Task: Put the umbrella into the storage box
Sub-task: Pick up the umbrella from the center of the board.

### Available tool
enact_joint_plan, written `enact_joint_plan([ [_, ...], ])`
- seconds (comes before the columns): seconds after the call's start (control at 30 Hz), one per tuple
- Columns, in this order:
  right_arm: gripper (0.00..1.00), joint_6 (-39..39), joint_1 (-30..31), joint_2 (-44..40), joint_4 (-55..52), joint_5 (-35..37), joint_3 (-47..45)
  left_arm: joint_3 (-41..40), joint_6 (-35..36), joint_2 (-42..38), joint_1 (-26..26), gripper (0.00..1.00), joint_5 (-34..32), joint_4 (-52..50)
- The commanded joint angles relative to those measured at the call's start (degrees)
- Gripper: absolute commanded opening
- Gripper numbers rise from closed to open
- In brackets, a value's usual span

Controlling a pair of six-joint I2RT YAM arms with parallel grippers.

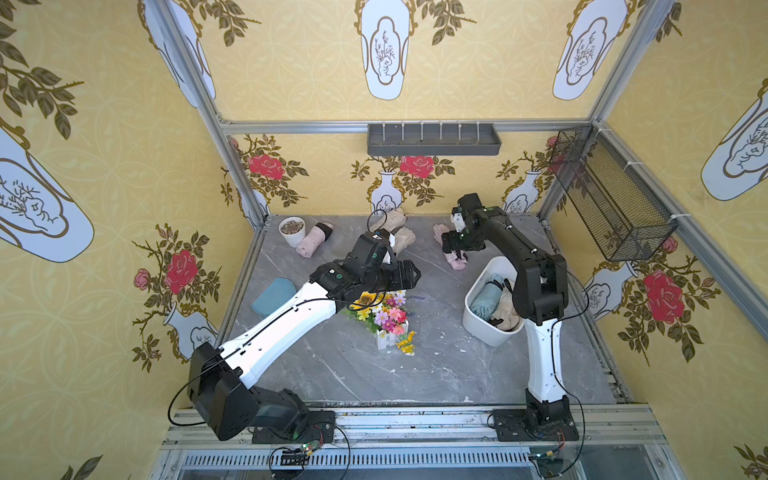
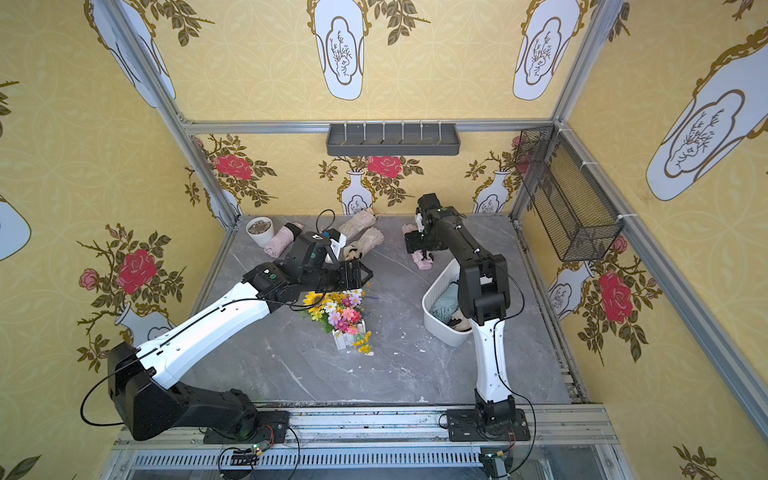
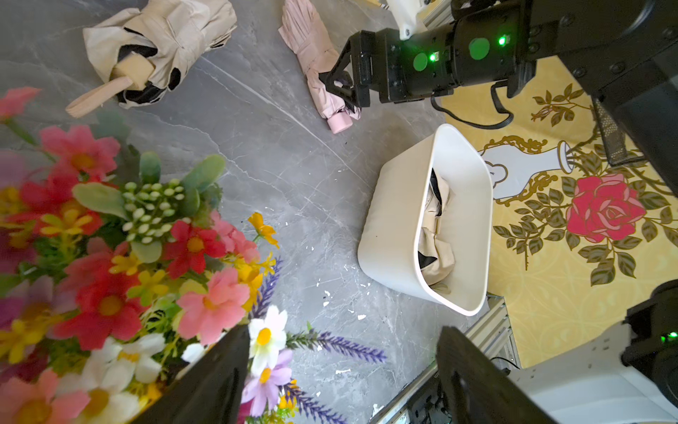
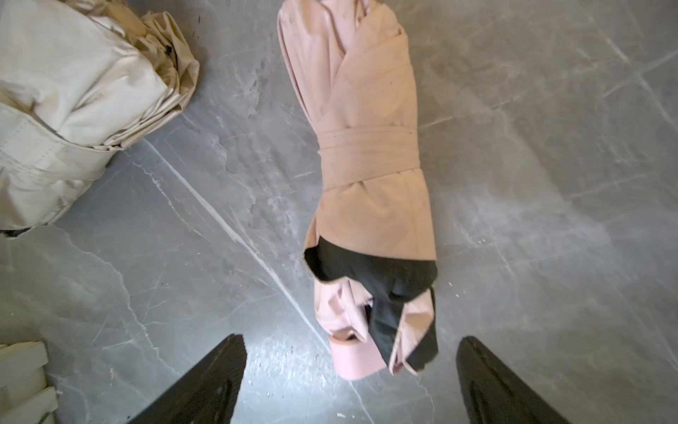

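Both agape, empty: left claw (image 3: 345,332), right claw (image 4: 352,337).

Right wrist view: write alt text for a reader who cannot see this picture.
A folded pink umbrella, tied with a strap, lies on the grey marble table, its handle end toward the open right gripper, whose black fingers stand apart on either side. A folded beige umbrella lies nearby.

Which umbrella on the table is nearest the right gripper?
The pink umbrella near the storage box; the right gripper hangs open over its handle end. The beige ones and the other pink one lie farther off.
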Motion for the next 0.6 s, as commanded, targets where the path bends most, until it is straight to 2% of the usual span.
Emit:
enact_joint_plan([
  [0.0, 0.97, -1.0, 0.0, 2.1, 4.4, 2.0, 1.3, -1.6, 0.8, 0.1, 0.3, 0.85, 0.9, 0.8],
  [0.17, 0.99, -0.9, 0.2, 7.7, 4.1, 3.7, 6.5, -1.9, 0.6, 0.5, 0.5, 0.85, 1.4, 0.6],
  [0.33, 0.96, -0.3, 0.2, 12.4, 2.2, 4.8, 13.5, -2.1, 0.5, 0.5, 0.7, 0.85, 1.2, 0.9],
  [0.47, 0.87, 0.5, 0.2, 13.7, 2.9, 3.9, 14.6, -1.8, 0.5, 0.9, 0.8, 0.85, 1.4, 0.9],
  [0.57, 0.76, 1.5, 0.1, 14.3, 2.8, 2.6, 14.9, -1.6, 0.4, 1.1, 0.9, 0.85, 1.5, 1.0],
])
